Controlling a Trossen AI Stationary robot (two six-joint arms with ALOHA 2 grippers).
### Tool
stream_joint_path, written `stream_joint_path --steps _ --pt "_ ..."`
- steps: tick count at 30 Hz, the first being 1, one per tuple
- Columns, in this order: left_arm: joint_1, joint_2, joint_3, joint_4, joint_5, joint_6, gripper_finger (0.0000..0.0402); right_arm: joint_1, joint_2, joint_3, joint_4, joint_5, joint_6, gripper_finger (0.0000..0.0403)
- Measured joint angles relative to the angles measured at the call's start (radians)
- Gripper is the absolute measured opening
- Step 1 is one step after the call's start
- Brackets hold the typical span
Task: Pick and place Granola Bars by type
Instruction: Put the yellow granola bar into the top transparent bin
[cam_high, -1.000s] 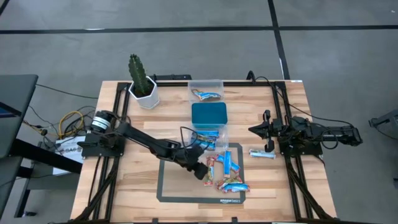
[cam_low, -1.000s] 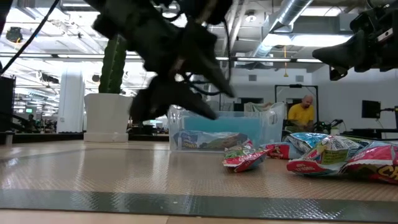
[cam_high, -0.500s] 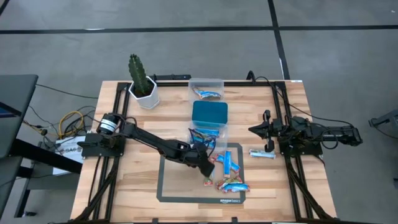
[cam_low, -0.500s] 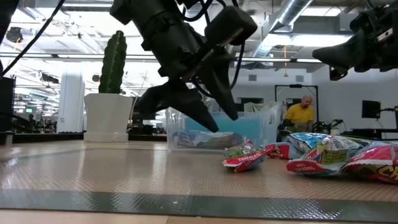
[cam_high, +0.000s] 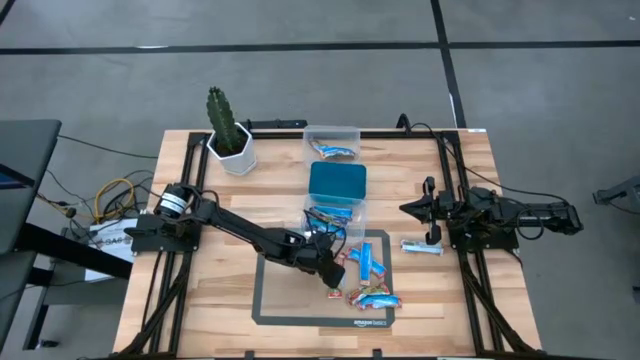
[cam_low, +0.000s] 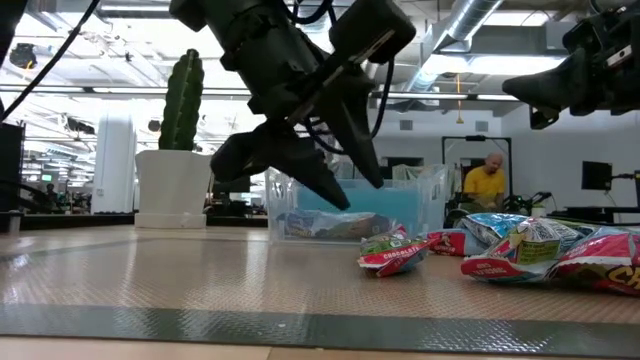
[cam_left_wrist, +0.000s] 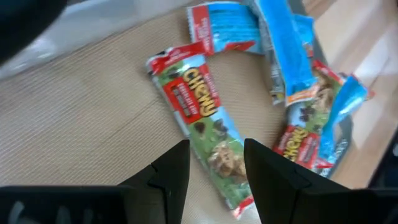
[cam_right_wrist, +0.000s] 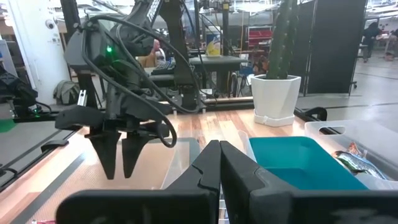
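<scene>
The Granola Bars (cam_high: 365, 280) are lying in a loose heap on the dark mat (cam_high: 268, 300) at the near edge of the table (cam_high: 200, 300), red-and-green wrappers mixed with blue ones. One blue bar (cam_high: 421, 247) is sitting apart on the bare wood, beside the right arm.

The left gripper (cam_high: 331, 272) is hanging just above the mat at the near-left edge of the heap, its fingers parted and holding nothing. The left wrist view is showing what the overhead cannot: a green-and-red bar marked "Chewy" (cam_left_wrist: 202, 121) is lying directly ahead of the two spread fingers (cam_left_wrist: 171, 171), one end of it showing in the gap between them, with blue bars (cam_left_wrist: 283, 50) beyond. The low view is showing the gripper (cam_low: 335, 185) clear of the surface, above and left of a crumpled red-and-green wrapper (cam_low: 393, 252).

Just behind the heap, a clear tub (cam_high: 358, 215) is holding blue-wrapped bars. Touching it on the far side, a teal tub (cam_high: 336, 183) is standing; its contents cannot be made out. Farthest back, a second clear tub (cam_high: 331, 133) is holding another blue bar (cam_high: 334, 152).

The right gripper (cam_high: 408, 209) is waiting at the table's right side, its fingers pressed together, as the right wrist view (cam_right_wrist: 217, 165) is making plain. A potted cactus (cam_high: 229, 131) is standing at the far left corner.
</scene>
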Motion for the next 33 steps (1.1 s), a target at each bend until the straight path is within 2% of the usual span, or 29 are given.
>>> stream_joint_path --steps 4,8,11,20,23,28,33 --pt "0.000 -0.013 -0.011 0.030 0.002 0.057 0.0144 0.000 0.000 0.000 0.000 0.000 0.000 0.0000" --pt "0.000 -0.077 -0.101 0.144 -0.014 0.091 0.0144 0.000 0.000 0.000 0.000 0.000 0.000 0.0000" --pt "0.001 -0.142 -0.220 0.287 -0.016 0.100 0.0144 0.000 0.000 0.000 0.000 0.000 0.000 0.0000" --pt "0.015 -0.332 -0.623 0.855 -0.007 0.214 0.0144 0.000 0.000 0.000 0.001 0.000 0.000 0.0000" --pt "0.024 -0.395 -0.744 0.984 -0.007 0.253 0.0144 0.000 0.000 0.000 0.000 0.000 0.000 0.0000" --pt "0.036 -0.520 -0.921 1.091 -0.004 0.330 0.0144 0.000 0.000 0.000 0.003 0.000 0.000 0.0000" --pt "0.055 -0.668 -1.051 1.102 0.050 0.431 0.0144 0.000 0.000 0.000 0.000 0.000 0.000 0.0000"
